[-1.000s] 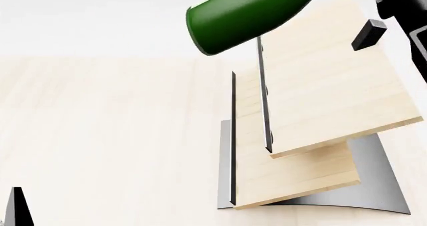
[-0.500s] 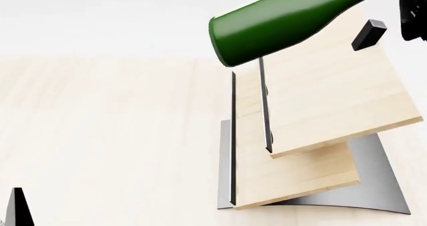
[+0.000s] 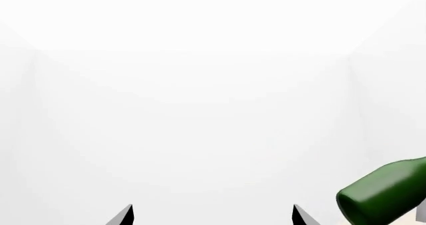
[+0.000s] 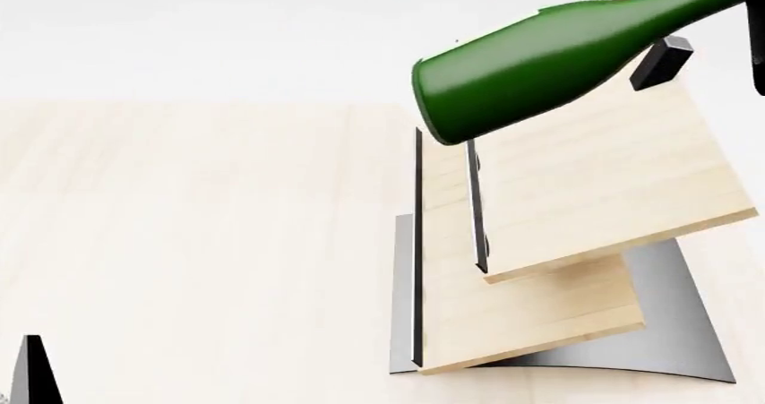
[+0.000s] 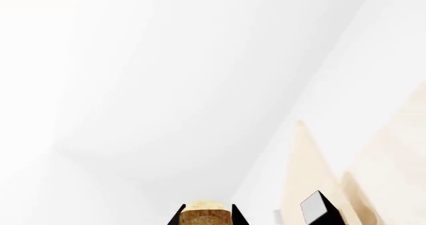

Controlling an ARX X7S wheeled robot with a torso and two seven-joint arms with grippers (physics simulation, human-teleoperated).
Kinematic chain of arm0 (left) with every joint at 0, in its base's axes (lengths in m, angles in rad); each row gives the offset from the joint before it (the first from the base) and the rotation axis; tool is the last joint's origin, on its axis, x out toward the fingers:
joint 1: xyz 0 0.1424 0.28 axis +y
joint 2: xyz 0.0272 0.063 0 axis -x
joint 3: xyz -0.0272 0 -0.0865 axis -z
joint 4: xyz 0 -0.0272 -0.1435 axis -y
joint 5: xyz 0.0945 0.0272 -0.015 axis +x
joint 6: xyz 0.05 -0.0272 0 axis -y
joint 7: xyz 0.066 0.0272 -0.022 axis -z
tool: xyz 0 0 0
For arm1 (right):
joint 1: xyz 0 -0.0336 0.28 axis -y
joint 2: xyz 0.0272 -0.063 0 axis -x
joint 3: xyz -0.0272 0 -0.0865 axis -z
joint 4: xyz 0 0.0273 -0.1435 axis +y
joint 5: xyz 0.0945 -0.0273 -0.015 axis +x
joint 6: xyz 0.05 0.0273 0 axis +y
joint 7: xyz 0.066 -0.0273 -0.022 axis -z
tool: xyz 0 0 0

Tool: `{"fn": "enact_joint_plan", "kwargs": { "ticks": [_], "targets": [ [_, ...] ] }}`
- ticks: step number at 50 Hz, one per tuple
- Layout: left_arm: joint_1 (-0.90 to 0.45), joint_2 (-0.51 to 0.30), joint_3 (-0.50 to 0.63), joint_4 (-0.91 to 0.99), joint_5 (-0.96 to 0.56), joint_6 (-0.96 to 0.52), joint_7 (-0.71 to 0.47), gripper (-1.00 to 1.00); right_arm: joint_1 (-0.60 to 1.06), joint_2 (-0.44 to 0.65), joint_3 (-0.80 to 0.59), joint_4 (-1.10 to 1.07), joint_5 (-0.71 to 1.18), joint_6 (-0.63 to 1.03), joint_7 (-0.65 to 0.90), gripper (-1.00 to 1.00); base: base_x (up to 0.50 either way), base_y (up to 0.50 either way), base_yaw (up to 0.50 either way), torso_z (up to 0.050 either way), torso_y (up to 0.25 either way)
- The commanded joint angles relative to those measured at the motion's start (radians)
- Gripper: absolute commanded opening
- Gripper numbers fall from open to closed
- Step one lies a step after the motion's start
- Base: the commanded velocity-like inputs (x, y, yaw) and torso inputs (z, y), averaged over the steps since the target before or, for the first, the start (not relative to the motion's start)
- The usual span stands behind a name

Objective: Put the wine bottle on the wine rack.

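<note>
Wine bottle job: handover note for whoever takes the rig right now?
Right gripper: shut on the wine bottle, fingertips either side of its cork end.
Left gripper: open, empty, low at the side.
Bottle is tipped nearly horizontal in the air, base toward the robot's left, over the upper board of the wine rack; no contact seen.
Rack stands on the wooden table.
Done: bottle picked up and carried to the rack.
Left: lower it onto the rack, release, pull back.
</note>
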Motion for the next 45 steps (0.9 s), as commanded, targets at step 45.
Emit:
{"fn": "enact_joint_plan", "kwargs": {
  "ticks": [45],
  "targets": [
    [-0.003, -0.008, 0.011, 0.002, 0.002, -0.003, -0.009, 1.0, -0.083, 0.066, 0.059, -0.059, -0.02, -0.035, -0.011, -1.0, 0.0, 0.0, 0.0, 0.0, 0.001]
  ]
}}
